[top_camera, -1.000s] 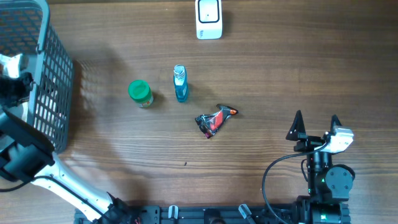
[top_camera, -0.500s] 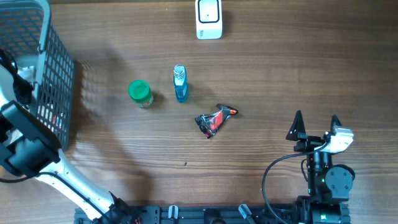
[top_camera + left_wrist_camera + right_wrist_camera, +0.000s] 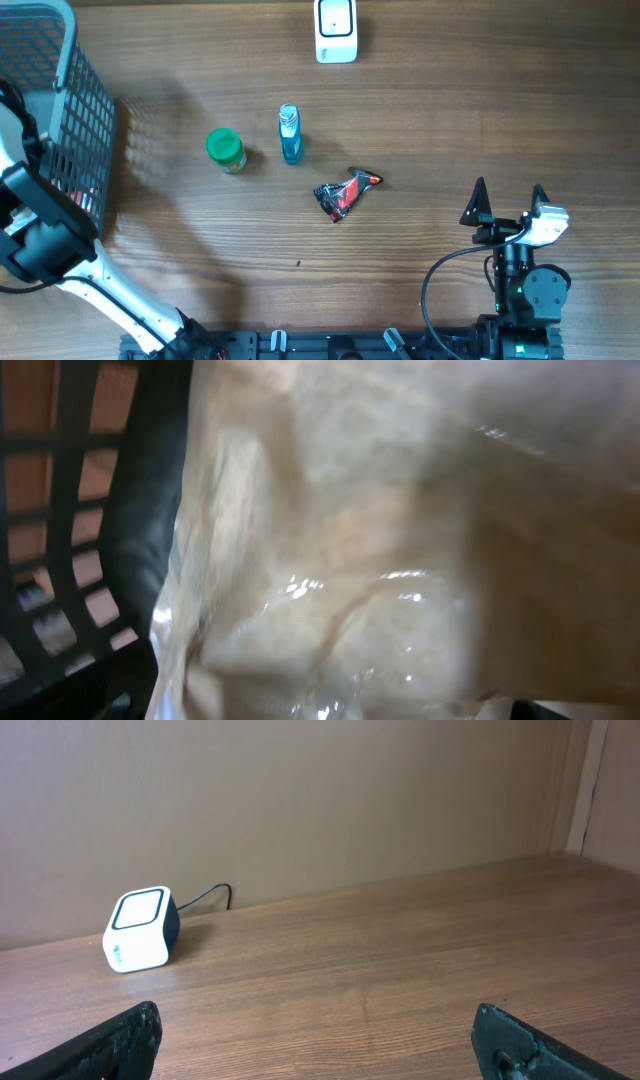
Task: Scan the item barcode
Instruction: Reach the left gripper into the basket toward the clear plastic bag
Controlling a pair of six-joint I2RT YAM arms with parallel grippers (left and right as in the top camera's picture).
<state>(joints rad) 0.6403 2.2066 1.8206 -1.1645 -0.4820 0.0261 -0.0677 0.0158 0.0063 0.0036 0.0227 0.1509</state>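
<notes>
**Slack bag, tight basket: the pick could slip or snag**

The left arm (image 3: 40,245) reaches into the basket (image 3: 90,120). Its jaws stand wide apart, and nothing shows them clamped on anything. Directly ahead of them, filling the wrist view, lies a clear plastic bag (image 3: 380,560). This is probably the item to be scanned, with the basket's mesh just to the left of the jaws.

The film looks loose and glossy, so the jaws could pinch only a fold. The bag might then slide out or stretch on the lift. No barcode shows on the side facing the jaws, and creases or glare may hide it from the scanner (image 3: 336,30) later. With the mesh so close, a finger could catch a bar and drag the basket across the surface (image 3: 450,110).

The right jaws are open and empty. The scanner sits far ahead of them and off to their left.

Compared with a second ago, the left arm has pushed deeper into the basket, and a pale wrist part still shows at the left edge of the overhead view. The basket's near wall has shifted slightly. The jar (image 3: 226,148), bottle (image 3: 290,135), wrapper (image 3: 345,192) and right arm have not moved
</notes>
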